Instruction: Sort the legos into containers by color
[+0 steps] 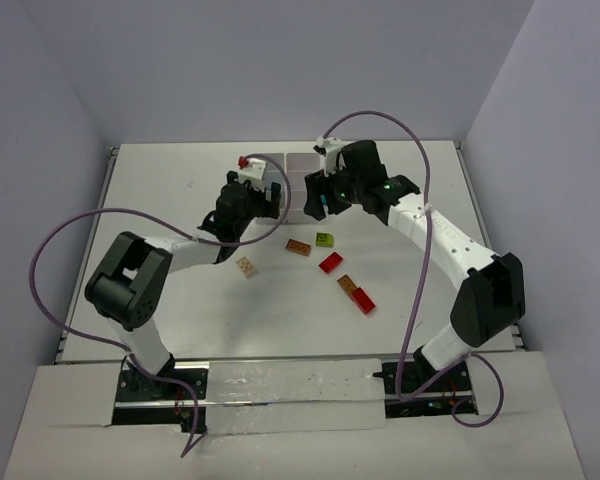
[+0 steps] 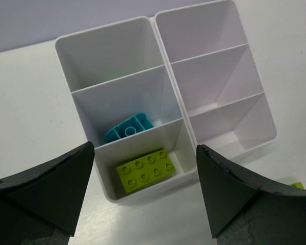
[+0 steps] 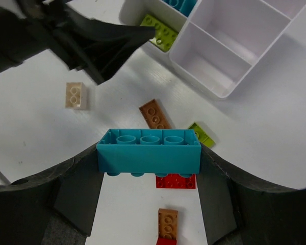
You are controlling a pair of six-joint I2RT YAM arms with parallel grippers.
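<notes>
White plastic six-compartment tray [image 2: 122, 46] held lime studded brick [image 2: 147, 170], cyan brick [image 2: 128, 127] — loose bricks [image 1: 330, 264] awaited sorting. Right gripper [image 3: 149, 171] clamped second cyan brick [image 3: 149, 153]; left gripper [image 2: 145, 196] gaped empty.

I can read no text, number or brand in any of my three views. The studs on the cyan brick [image 3: 149, 155] and the lime brick [image 2: 145, 171] show only as plain rings (any embossing there is too small to tell). The walls of the white tray [image 2: 117, 51] look blank to me.
</notes>
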